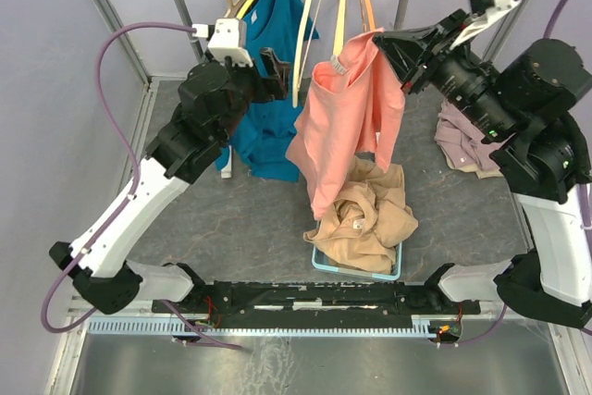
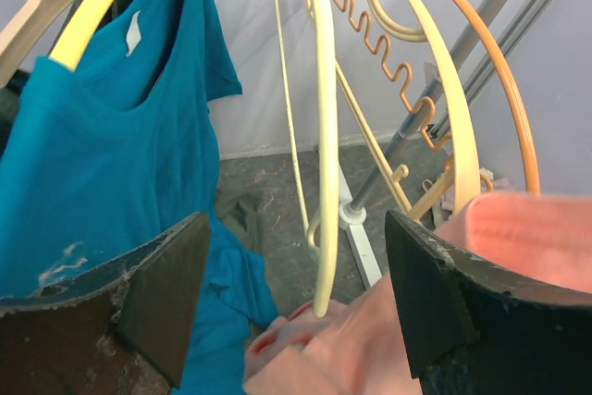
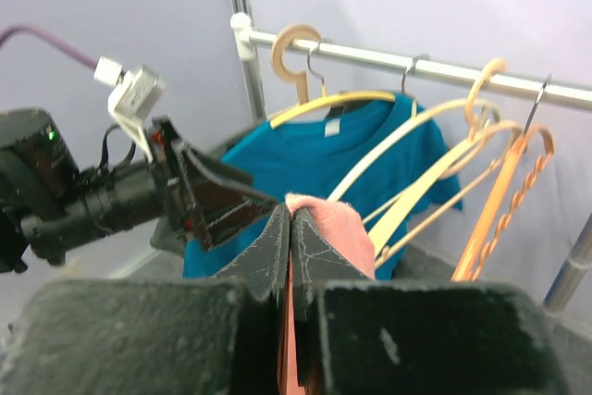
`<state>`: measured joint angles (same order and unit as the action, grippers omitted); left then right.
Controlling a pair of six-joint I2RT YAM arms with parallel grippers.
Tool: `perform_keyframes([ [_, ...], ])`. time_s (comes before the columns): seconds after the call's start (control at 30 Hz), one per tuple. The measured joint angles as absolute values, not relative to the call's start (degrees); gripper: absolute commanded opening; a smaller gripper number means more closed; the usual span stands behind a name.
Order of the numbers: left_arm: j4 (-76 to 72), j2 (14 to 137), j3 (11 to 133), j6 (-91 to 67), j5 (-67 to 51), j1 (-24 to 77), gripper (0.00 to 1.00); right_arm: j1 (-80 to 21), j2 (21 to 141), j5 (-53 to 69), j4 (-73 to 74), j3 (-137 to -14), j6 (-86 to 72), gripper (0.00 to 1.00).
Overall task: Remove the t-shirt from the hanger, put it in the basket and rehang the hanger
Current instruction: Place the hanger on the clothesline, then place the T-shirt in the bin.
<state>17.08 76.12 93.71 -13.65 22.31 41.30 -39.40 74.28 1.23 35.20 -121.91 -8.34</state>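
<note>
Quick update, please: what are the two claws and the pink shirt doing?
Left gripper open, holding nothing. Right gripper shut on pink t-shirt, which hangs from it. Cream hanger right by the cloth; can't tell if fully off.

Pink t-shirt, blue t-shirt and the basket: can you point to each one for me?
pink t-shirt [image 1: 342, 127], top view, middle of the hanging cloth.
blue t-shirt [image 2: 92, 182], left wrist view, its chest.
basket [image 1: 361, 273], top view, its near rim.
</note>
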Motion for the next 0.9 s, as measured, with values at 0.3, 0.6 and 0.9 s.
perform_keyframes([
  [0.3,20.53,68.34,89.06,-15.57,22.63,41.30,0.83,-39.40,75.26,0.19,31.59,-127.04,-7.60,0.01],
  [0.6,23.14,65.76,89.06,-15.57,23.90,41.34,0.83,-39.40,75.16,-1.63,30.02,-129.34,-5.34,0.01],
  [0.9,24.38,65.14,89.06,-15.57,23.94,41.34,0.82,-39.40,73.28,-3.46,29.93,-129.99,-2.87,0.01],
])
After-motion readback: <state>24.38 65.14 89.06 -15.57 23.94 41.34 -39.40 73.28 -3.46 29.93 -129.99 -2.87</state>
